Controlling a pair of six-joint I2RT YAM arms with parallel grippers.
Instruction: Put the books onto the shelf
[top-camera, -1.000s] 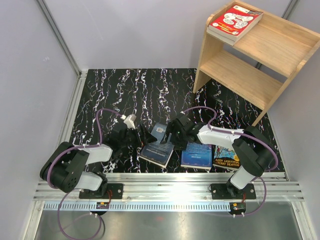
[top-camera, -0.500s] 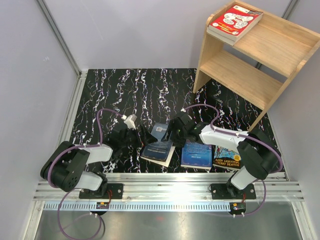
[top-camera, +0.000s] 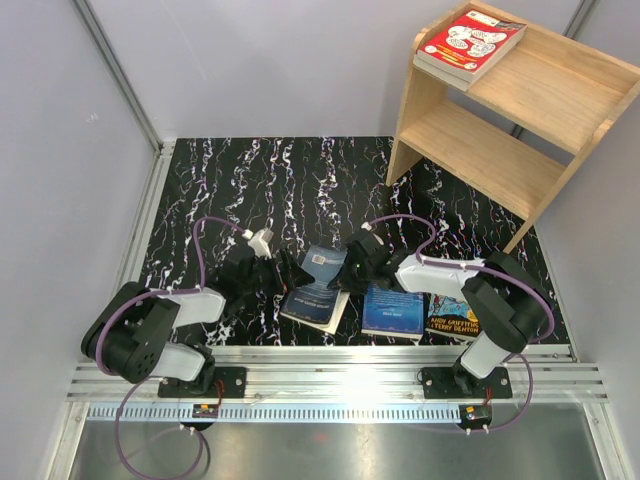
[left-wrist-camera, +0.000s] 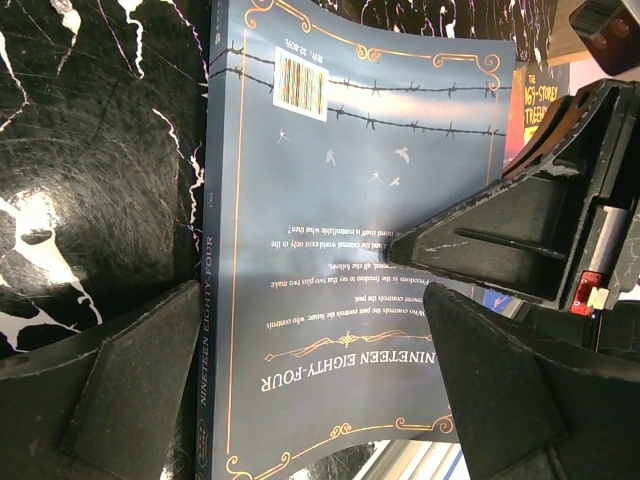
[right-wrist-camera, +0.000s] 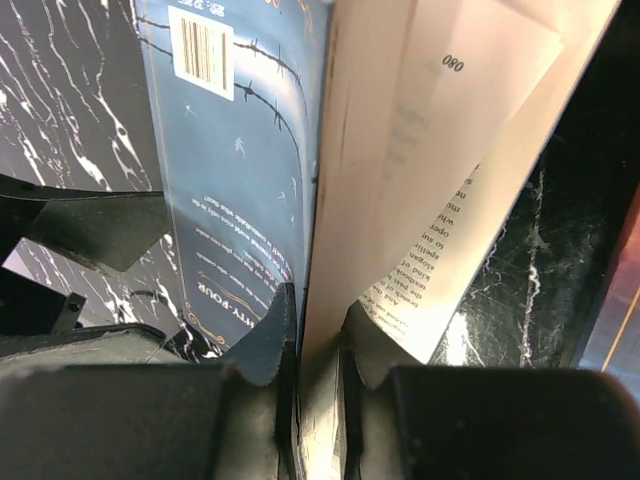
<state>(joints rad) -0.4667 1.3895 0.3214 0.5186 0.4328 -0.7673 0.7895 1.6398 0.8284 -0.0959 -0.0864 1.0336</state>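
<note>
My right pincer is clamped on the page edge of the dark blue-grey paperback, which lies on the black marbled table between my arms. My left pincer stands wide apart at the book's spine end, well apart from the light wooden shelf.

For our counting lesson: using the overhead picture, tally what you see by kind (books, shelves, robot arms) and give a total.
Books: 4 (dark blue-grey book, blue book, Treehouse book, red book)
Shelves: 1 (shelf)
Robot arms: 2 (left arm, right arm)
Total: 7
</note>
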